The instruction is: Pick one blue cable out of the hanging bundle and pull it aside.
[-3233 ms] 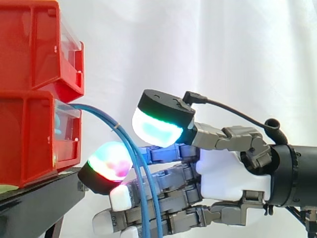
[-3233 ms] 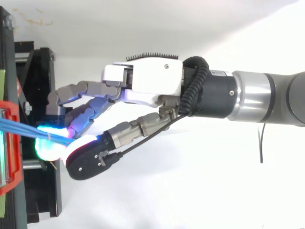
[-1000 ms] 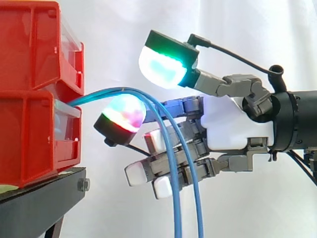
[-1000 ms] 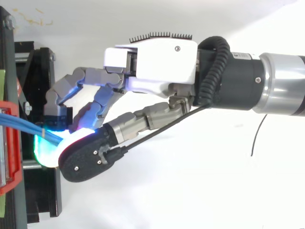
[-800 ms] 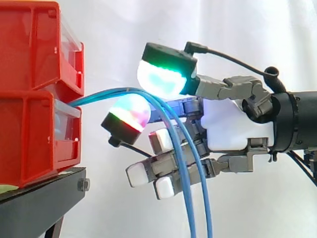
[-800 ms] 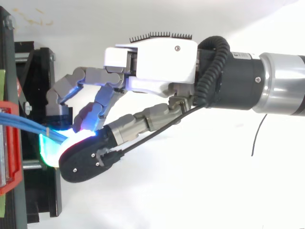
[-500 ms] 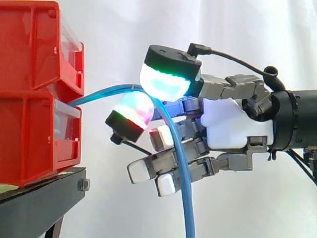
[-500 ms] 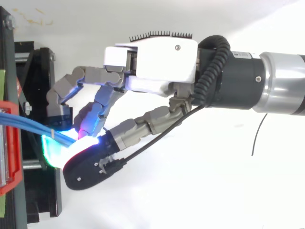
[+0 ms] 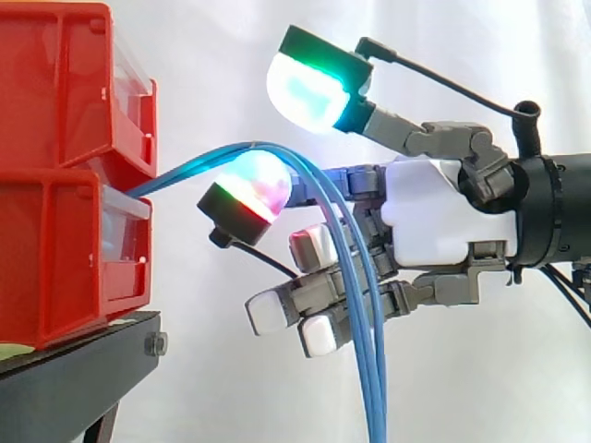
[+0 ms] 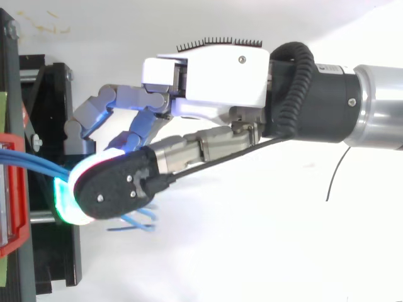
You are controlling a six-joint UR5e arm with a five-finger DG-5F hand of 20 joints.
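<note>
Your hand (image 9: 443, 221) comes in level from the right with its fingers (image 9: 309, 295) loosely bent and spread, clamped on nothing. The thumb pad (image 9: 309, 88) stands well above the rest, with clear air between it and the red-glowing pad (image 9: 254, 189) beneath.

The blue cables (image 9: 365, 351) leave the mouth of the lower red bin (image 9: 55, 258), which lies ahead of the fingertips. They rise in an arc that crests just above the red-glowing pad, then drop steeply across the camera side of the lower fingers and hang down past them. So their long axis is near vertical below the fingers and nearer level between bin and crest.

The strands hang loosely, with gaps between them past the crest. You cannot tell from here whether they rest on a finger or merely pass beside it. From above, loose ends (image 10: 135, 221) show just past the back of the thumb.

The step in hand, as I judge it, is the singling-out, and it is not yet done. You likely need the thumb down onto one strand, against the pad under the crest.

Room is tight ahead of the fingertips, toward the bin and the black stand (image 9: 74, 369). It is open behind the palm, along the arm, and below the fingers. Pull back that way, and watch that the neighbouring strands do not ride along.
</note>
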